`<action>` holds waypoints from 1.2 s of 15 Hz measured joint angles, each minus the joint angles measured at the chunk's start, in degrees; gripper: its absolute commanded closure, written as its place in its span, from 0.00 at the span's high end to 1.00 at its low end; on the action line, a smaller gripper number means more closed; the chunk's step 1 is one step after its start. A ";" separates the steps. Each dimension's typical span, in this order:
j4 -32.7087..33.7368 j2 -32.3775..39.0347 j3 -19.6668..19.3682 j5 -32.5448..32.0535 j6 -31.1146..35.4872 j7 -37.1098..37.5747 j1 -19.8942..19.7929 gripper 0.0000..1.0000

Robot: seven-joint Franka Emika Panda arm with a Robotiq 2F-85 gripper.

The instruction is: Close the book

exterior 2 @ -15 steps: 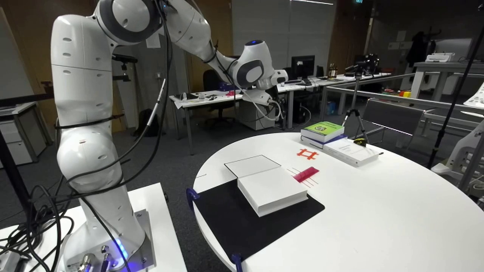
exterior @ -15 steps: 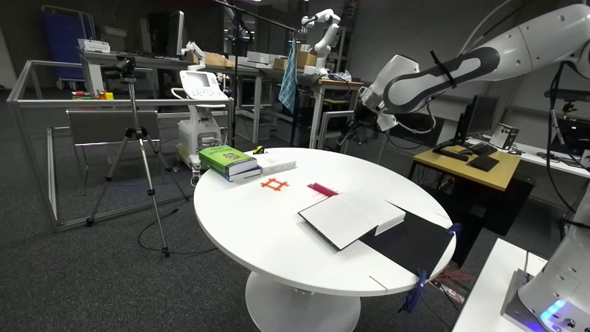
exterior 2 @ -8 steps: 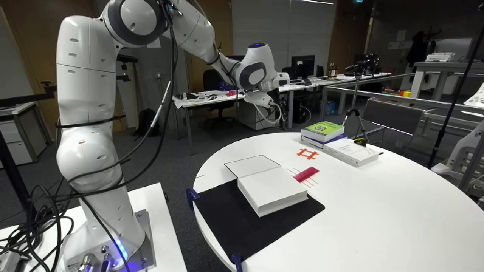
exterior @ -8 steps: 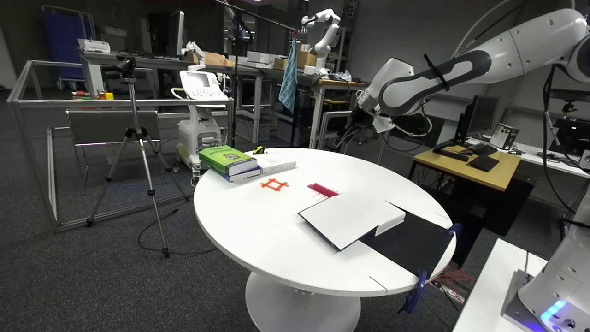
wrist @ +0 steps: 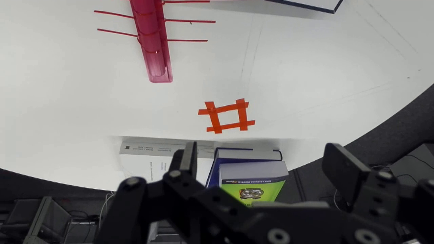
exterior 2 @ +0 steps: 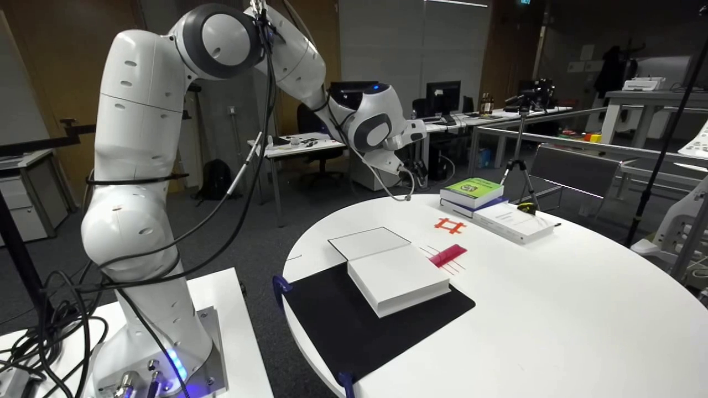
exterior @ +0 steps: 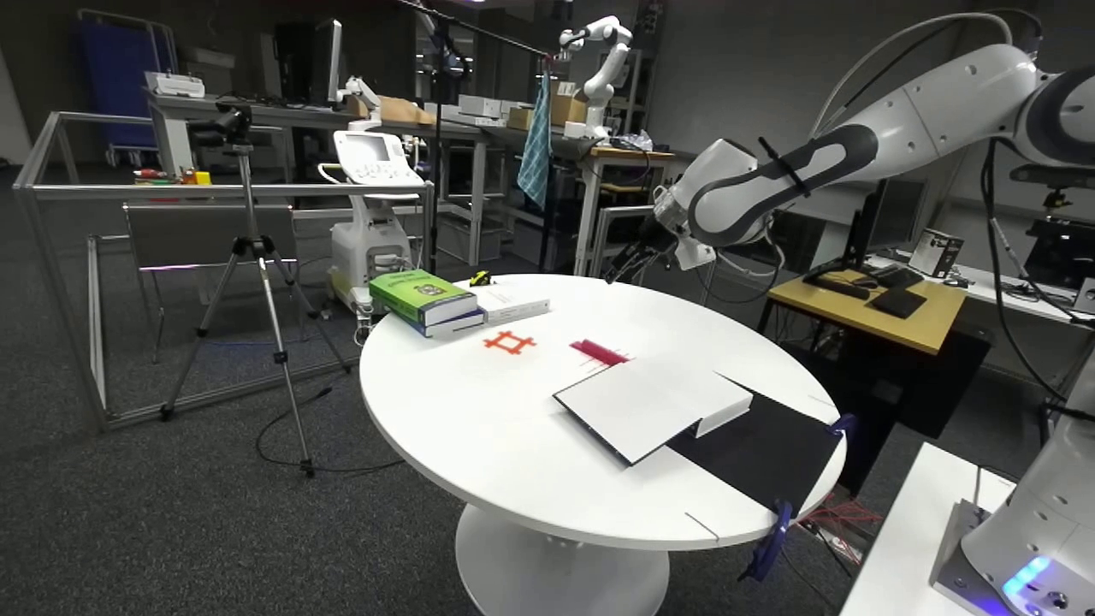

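Wrist view: end effector (wrist: 263,157), jaws apart, with the green book (wrist: 255,183) visible between them.
Both exterior views show the book (exterior 2: 398,276) open on the bench (exterior 2: 553,309), its thick side on the black mat (exterior 2: 354,331) and its thin side extending past the mat's edge. The end effector hangs well apart from the book. Orange tape (wrist: 243,117) lies between the red piece (wrist: 150,34) and the green book, which rests on a blue book (wrist: 245,155).

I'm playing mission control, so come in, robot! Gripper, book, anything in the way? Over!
Gripper open, holding nothing. Book lying open on the table, gripper not touching it. Red piece near the book, probably not in the way.
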 measured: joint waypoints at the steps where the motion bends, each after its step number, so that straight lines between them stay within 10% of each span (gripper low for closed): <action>1: 0.46 1.55 0.00 -0.48 1.19 0.56 0.07 1.00; 18: 16.45 21.00 -8.80 -4.20 5.40 13.42 7.78 1.00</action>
